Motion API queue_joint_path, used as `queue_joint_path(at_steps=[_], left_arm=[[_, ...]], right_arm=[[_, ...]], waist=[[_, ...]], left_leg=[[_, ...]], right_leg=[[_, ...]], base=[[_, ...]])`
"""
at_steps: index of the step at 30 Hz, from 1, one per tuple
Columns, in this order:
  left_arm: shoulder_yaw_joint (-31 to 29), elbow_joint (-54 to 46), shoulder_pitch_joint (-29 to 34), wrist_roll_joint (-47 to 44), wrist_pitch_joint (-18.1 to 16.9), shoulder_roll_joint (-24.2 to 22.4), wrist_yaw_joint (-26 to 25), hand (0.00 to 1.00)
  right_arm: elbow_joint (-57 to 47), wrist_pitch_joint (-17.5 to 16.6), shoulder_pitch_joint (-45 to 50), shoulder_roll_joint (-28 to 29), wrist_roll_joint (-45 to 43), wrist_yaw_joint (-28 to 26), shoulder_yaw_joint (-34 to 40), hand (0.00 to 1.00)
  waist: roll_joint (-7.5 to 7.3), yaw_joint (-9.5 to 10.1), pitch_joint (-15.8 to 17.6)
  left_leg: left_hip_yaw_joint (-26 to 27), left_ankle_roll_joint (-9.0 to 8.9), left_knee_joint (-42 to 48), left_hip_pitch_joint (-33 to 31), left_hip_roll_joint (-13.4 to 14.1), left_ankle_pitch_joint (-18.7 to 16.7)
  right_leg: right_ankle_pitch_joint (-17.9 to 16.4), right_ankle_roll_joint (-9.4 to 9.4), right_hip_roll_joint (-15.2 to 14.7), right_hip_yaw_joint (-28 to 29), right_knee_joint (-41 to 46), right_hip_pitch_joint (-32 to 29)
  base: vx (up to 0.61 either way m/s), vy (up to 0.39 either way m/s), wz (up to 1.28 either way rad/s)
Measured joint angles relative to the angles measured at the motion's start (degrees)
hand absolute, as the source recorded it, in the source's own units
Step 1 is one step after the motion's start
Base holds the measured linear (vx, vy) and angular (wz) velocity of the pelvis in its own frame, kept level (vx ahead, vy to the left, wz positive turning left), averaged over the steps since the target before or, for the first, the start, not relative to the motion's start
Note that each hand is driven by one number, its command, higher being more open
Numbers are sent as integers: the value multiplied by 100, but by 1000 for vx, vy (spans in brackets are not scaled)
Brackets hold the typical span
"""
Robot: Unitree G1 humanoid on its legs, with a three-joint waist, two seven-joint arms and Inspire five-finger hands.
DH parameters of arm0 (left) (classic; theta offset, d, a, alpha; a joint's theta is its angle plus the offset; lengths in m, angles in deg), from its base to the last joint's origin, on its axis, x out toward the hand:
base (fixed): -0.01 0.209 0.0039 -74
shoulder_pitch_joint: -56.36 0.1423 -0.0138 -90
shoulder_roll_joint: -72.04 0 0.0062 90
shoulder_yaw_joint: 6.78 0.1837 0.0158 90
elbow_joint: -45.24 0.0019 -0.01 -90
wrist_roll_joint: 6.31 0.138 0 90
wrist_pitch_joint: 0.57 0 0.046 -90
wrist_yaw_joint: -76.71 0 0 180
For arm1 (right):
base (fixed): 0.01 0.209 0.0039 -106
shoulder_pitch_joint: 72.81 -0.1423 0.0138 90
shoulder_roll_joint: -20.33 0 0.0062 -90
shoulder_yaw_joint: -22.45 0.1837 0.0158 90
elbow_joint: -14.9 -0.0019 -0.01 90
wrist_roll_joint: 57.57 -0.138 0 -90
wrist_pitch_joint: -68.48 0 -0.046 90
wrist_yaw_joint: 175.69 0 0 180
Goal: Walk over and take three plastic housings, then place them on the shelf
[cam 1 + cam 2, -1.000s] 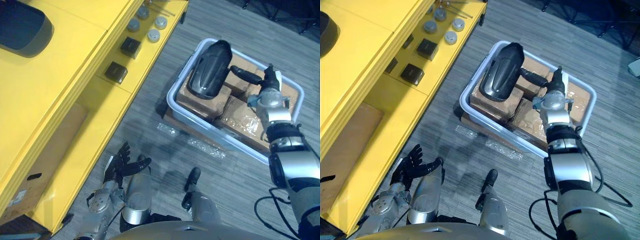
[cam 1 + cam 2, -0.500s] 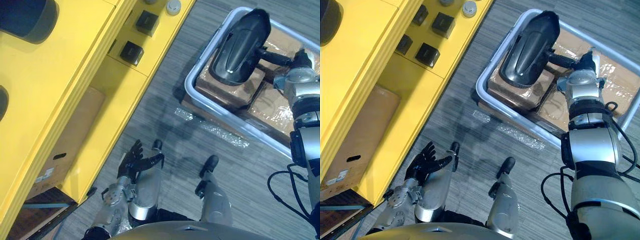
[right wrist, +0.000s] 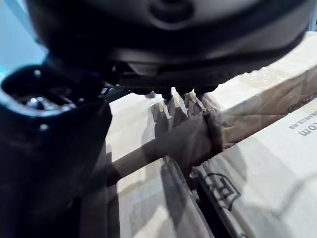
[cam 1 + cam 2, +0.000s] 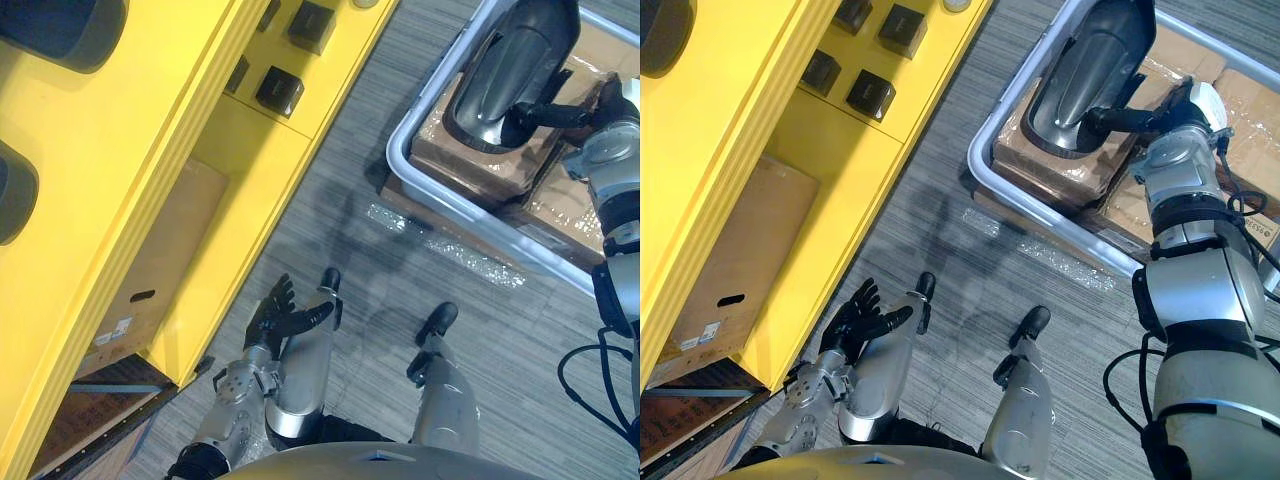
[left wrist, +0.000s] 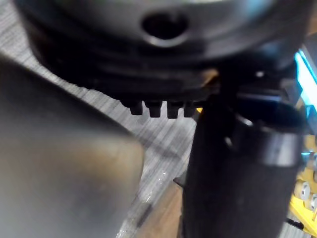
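Where the robot's right hand (image 4: 1177, 107) reaches into the pale grey plastic bin (image 4: 398, 160) on the floor, its dark fingers (image 4: 1125, 116) stretch out to the near rim of a dark grey, elongated plastic housing (image 4: 1090, 60) and touch it. I cannot tell whether they pinch that rim or only lie against it (the hand's own wrist view shows wrapped cartons and not the contact). The housing lies tilted, hollow side up, on the brown cardboard cartons wrapped in clear film (image 4: 480, 165) that fill the bin, towards the bin's side nearest the shelf.

The left hand (image 4: 285, 312) hangs low at the robot's left side, above the grey striped carpet (image 4: 340, 190). Its fingers are spread and relaxed and it holds nothing.

The tall yellow metal shelf unit (image 4: 120, 150) runs along the robot's left, well apart from the bin. On its top tier lie two dark rounded pieces, one (image 4: 60, 18) at the far edge of the view and one (image 4: 12, 190) nearer, both cut off by the frame. I cannot tell whether they are housings of the same kind. Small black square blocks (image 4: 280, 92) sit on a lower yellow ledge, and a flat brown cardboard box (image 4: 150, 270) lies on the bottom tier.

A crumpled strip of clear plastic film (image 4: 450, 245) lies on the carpet just beside the bin's near wall.
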Motion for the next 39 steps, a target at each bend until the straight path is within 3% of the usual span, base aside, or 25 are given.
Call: queue_joint_path(at_steps=[12, 17, 24, 27, 32, 34, 39], left_arm=[[54, 73, -23, 1, -131, 18, -2, 100], [52, 50, -14, 2, -136, 22, -4, 100], [-12, -169, 183, 5, -117, 79, 7, 100], [-200, -484, 343, 7, -122, 108, 12, 100], [-380, -883, 411, 97, -130, 319, -24, 100], [-379, -1163, 433, 121, -130, 339, -57, 100], [-349, -2167, 43, 125, -144, 356, -202, 100]], right_arm=[[152, 633, -60, -33, 1054, 75, -103, 0], [151, 572, 21, -1, 1112, 30, -93, 0], [-71, 77, 395, -10, 1115, -203, -113, 0], [-335, -177, 696, -11, 1111, -201, -115, 0], [-1404, -440, 1300, -2, 1113, -125, -116, 0], [-1672, -473, 1441, -2, 1124, 28, -108, 0], [-2105, -456, 1660, 271, 1653, 990, 276, 0]], waist=[[11, -15, -7], [12, -26, -8], [2, -198, -3], [-92, -273, -2], [-453, -430, 26], [-519, -497, 26], [-744, -725, 12]], left_leg=[[-68, -48, -124, 16, 2, 139], [-64, -43, -120, 97, 2, 143], [-58, -38, -134, 234, 23, 151], [-42, -47, -152, 306, 77, 152], [40, -127, -316, 576, 201, 198], [52, -133, -343, 654, 213, 204], [122, -162, -456, 842, 236, 244]], right_leg=[[-56, -77, -6, -85, 140, -66], [-97, -103, -27, -113, 231, -22], [-102, -108, -15, -131, 237, 125], [-103, -111, 28, -117, 225, 182], [-122, -142, 129, -24, 215, 309], [-126, -150, 141, -12, 204, 364], [-127, -159, 159, 51, 171, 479]], base=[[-21, 4, 2], [-24, 26, 1], [-28, 26, 0], [-12, 12, -4], [-9, -7, -10], [-16, 6, -8], [-8, 15, -4]])
